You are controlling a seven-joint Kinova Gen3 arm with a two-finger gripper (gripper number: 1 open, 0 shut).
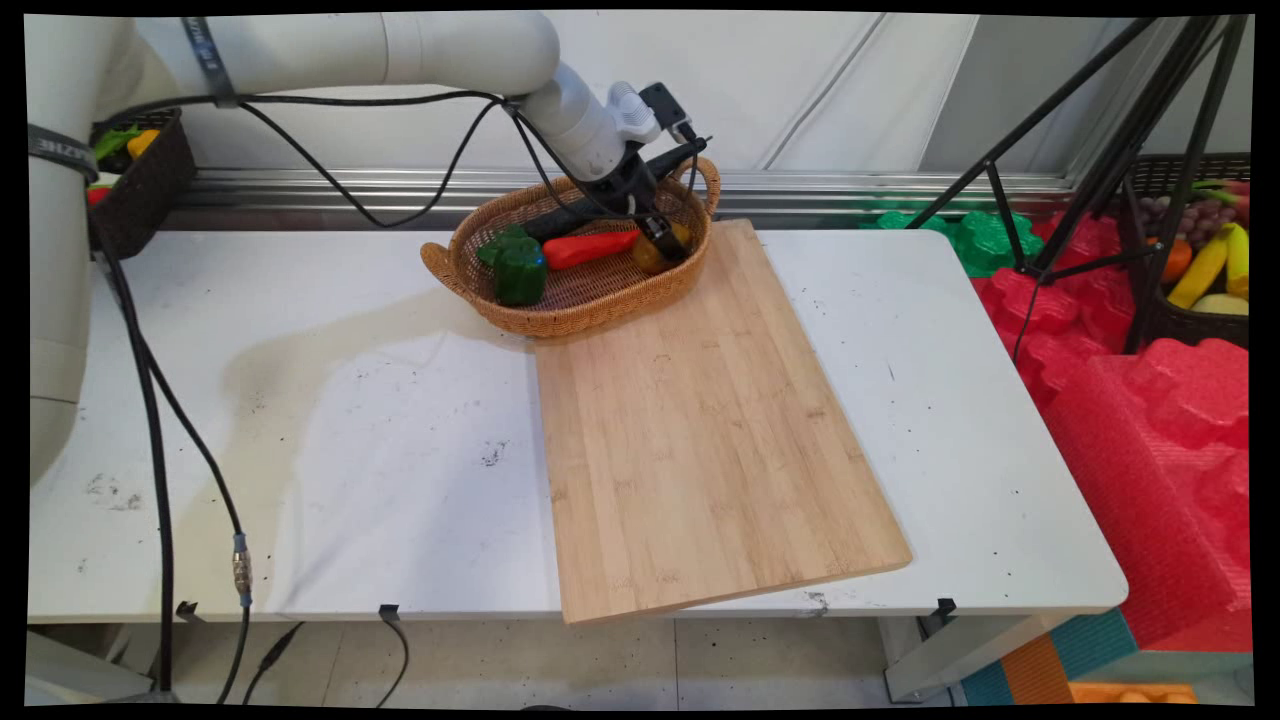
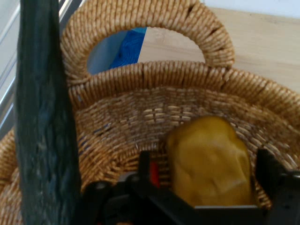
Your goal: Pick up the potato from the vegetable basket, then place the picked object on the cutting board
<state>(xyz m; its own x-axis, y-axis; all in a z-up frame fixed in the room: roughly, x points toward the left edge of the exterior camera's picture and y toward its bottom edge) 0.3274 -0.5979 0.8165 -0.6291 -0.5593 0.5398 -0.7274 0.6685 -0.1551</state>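
My gripper (image 1: 664,238) reaches down into the right end of an oval wicker basket (image 1: 600,300) at the back of the table. It is open, with a yellow-brown potato (image 2: 208,161) between its two fingers; the potato (image 1: 648,257) lies against the basket's right wall. A thin gap shows on each side of the potato in the hand view. Left of it lie a red pepper (image 1: 590,248) and a green bell pepper (image 1: 518,268). A long dark cucumber (image 2: 44,131) lies along the basket's far side, and it (image 1: 565,217) passes under the wrist. The basket's handle (image 2: 150,28) arches ahead.
A bamboo cutting board (image 1: 700,420) lies just in front of and right of the basket, reaching the table's near edge. A black crate (image 1: 145,170) stands at the back left. Right of the table are a black tripod (image 1: 1090,180), red foam blocks (image 1: 1150,400) and a fruit basket (image 1: 1200,270).
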